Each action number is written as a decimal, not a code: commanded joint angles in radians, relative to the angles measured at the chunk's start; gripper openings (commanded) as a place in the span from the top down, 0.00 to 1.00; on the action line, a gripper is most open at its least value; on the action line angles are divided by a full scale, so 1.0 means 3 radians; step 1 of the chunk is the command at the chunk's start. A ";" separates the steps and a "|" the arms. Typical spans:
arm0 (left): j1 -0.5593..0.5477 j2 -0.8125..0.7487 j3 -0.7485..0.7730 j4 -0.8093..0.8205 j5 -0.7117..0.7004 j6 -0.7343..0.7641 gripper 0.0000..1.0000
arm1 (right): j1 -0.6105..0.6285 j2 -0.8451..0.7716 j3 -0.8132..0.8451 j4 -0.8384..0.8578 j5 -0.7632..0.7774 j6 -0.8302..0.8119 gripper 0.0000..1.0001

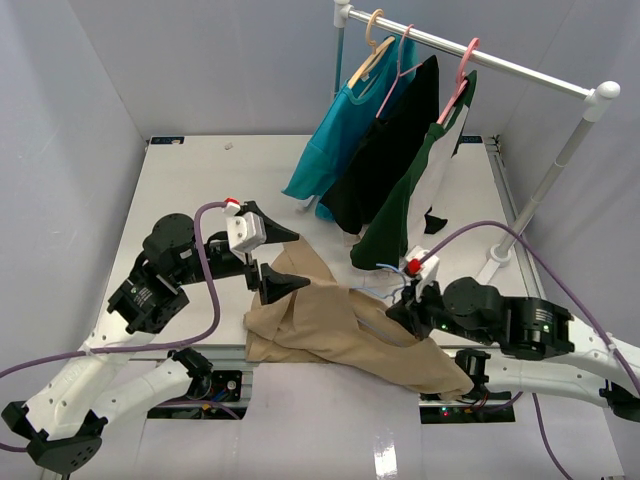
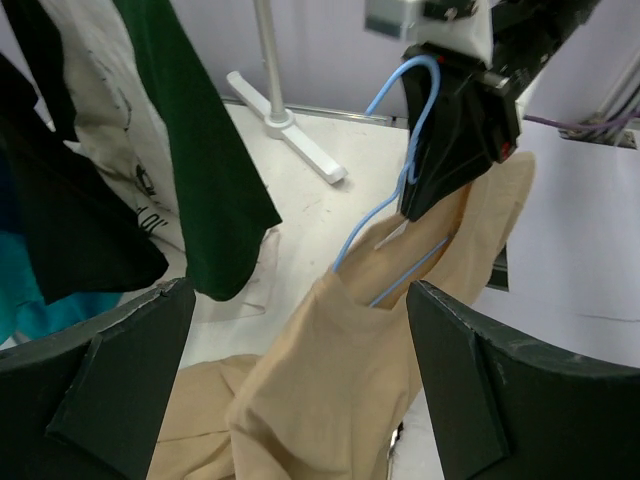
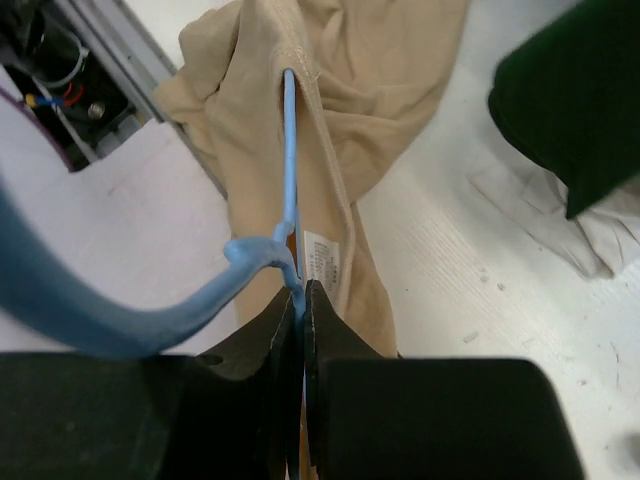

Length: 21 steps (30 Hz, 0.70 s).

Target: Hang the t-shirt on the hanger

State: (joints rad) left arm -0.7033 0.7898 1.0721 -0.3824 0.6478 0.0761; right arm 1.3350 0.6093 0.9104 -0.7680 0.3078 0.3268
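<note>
**Right gripper pinches the blue hanger in the tan t-shirt; left gripper stands wide**

In the top view the tan t-shirt (image 1: 320, 330) lies crumpled at lower centre of the frame, on the white surface (image 1: 200, 180) between the two arms. The left gripper (image 1: 285, 258) sits at the garment's upper left edge. Its jaws are spread far apart and hold nothing; in the left wrist view its two dark fingers (image 2: 110, 390) fill the lower corners of the frame, with the cloth between them.

The right gripper (image 1: 405, 305) is just right of centre in the top view, at the t-shirt's upper right edge. Its jaws are pressed together on the light-blue wire hanger (image 3: 288, 150), just below the bend where the hook curves off toward the left of the right wrist frame. From that grip one wire arm runs straight up the frame and into the neck opening, beside a white label (image 3: 322, 262) sewn inside the collar. The left wrist view shows the collar end raised on the hanger while the rest of the t-shirt sags toward the surface at lower left.

At the upper right of the top view a white clothes rail (image 1: 500, 62) carries a teal shirt (image 1: 335, 140), a black garment (image 1: 390, 150) and a dark green shirt (image 1: 410, 200). They hang on a wooden hanger (image 1: 370, 45) and pink hangers (image 1: 465, 70).
</note>
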 commanded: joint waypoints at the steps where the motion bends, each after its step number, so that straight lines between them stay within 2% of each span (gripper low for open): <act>1: 0.0007 -0.0026 0.0009 0.0122 -0.0382 -0.0142 0.02 | -0.0012 -0.0309 0.0054 -0.0236 0.0644 0.0589 0.92; 6: 0.0007 0.0014 0.0041 0.0110 -0.0754 -0.0201 0.02 | -0.0012 -0.0249 0.0045 -0.0670 0.1062 0.0927 0.92; 11: 0.0007 -0.0047 -0.0022 0.0104 -0.0830 -0.0201 0.02 | -0.0012 -0.0277 0.0183 -0.1193 0.1565 0.1520 0.92; 21: 0.0007 -0.0113 0.0025 0.0060 -0.0906 -0.0208 0.02 | -0.0010 -0.0656 0.0177 -0.1744 0.1674 0.2052 0.92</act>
State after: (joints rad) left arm -0.7033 0.7720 1.0687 -0.3644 0.4088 0.0289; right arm 1.3346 0.4491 0.9187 -1.1893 0.7296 0.8174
